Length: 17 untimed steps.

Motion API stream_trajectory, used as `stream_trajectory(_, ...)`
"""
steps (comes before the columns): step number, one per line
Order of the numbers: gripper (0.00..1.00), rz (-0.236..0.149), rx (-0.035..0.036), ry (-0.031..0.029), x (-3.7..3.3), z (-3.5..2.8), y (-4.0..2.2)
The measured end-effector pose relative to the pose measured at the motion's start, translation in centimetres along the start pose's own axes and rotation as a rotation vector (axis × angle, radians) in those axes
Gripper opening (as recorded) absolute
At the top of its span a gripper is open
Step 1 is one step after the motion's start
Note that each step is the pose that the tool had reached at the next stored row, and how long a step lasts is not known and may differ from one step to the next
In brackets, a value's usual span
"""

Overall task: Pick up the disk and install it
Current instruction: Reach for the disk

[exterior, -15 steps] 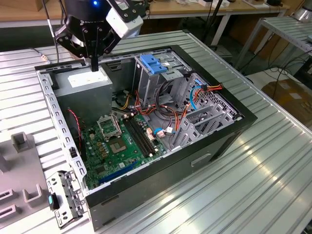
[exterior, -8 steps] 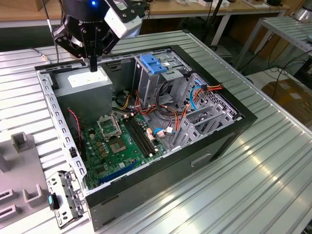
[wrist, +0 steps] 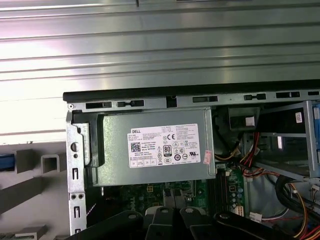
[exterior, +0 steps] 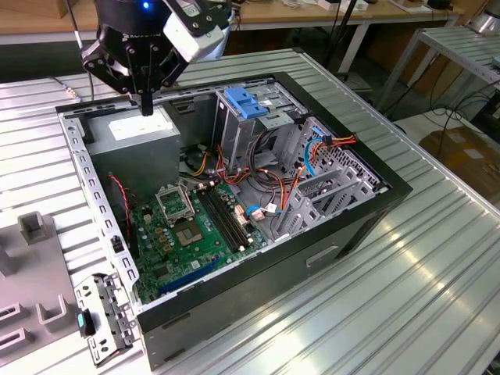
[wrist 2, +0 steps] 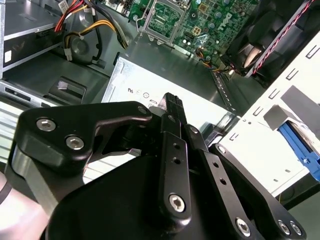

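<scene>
Green mobo [exterior: 187,226] sits near in the open PC case [exterior: 258,285], grey PSU [exterior: 129,131] at far left w/ black gripper [exterior: 146,105] just above it, jaws clenched on nothing, while left of the case, beside a grey block [wrist 2: 285,117], the disk [wrist 2: 300,150] shows as a blue rail edge.
</scene>
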<state>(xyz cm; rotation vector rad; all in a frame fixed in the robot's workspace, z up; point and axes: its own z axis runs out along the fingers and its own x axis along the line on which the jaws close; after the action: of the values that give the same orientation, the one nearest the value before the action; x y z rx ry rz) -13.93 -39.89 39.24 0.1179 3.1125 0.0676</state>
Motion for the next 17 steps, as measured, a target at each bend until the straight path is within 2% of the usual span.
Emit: stream_trajectory(17, 0.11, 0.000, 0.0000, 0.0001, 0.52, 0.05, -0.04)
